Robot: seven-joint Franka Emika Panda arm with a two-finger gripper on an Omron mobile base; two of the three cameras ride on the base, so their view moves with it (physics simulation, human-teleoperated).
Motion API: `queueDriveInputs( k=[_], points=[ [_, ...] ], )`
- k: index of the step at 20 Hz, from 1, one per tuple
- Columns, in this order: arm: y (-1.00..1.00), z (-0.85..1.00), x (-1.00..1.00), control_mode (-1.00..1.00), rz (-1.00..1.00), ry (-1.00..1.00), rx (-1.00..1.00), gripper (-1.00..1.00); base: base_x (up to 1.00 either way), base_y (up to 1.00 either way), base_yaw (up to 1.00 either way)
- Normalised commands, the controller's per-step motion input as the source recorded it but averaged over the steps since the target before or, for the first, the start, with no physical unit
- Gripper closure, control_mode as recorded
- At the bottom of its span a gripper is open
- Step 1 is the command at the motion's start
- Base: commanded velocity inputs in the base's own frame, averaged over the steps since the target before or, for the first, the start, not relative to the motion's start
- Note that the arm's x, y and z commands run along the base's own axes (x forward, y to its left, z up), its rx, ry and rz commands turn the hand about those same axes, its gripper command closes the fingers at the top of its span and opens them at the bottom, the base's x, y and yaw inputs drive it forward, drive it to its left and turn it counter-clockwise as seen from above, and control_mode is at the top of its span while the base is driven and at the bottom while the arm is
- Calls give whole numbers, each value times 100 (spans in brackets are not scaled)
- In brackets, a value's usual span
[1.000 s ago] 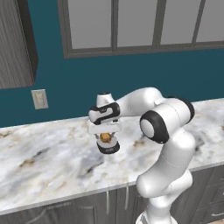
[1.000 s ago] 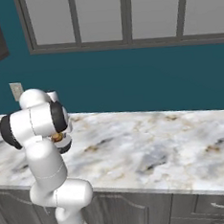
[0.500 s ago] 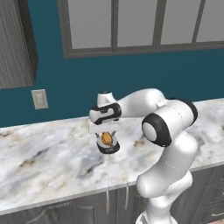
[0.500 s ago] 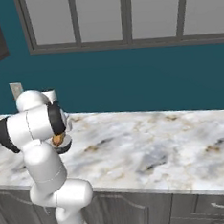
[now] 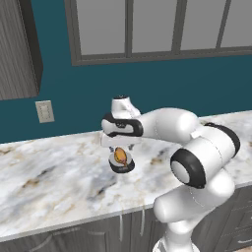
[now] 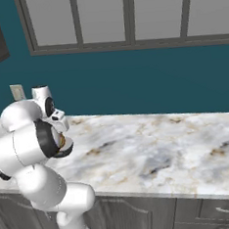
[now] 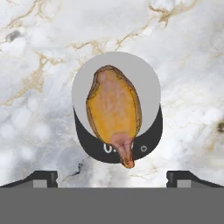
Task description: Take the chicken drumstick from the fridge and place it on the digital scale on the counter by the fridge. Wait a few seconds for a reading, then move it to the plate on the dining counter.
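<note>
The white arm reached forward with its elbow bent and its hand turned straight down over the marbled table. The pincer hovered just above the chicken drumstick, its fingers spread wide apart and holding nothing. Directly below the pincer, the drumstick lay on the grey top of the digital scale, which sat flat on the table; its narrow bone end overhung the scale's dark front edge, toward the fingertips.

Even, bright rendered light; faint, soft shadows, no glare.
</note>
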Motion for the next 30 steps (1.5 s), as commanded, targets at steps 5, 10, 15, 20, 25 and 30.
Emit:
queueDriveInputs(
  k=[5, 10, 15, 20, 25, 30],
  points=[
    [-6, 26, -99, -100, 0, -5, 0, -100, 0, 0, 0],
    [-21, 37, -100, -100, 0, 0, 0, -100, 0, 0, 0],
    [-53, 62, -63, -100, 0, 0, 0, -100, 0, 0, 0],
    [-69, 57, -58, -100, 0, 2, 0, -100, 0, 0, 0],
    [-28, 28, -54, -100, 0, 0, 0, -100, 0, 0, 0],
    [-15, 38, -15, -100, 0, 0, 0, -100, 0, 0, 0]
  ],
)
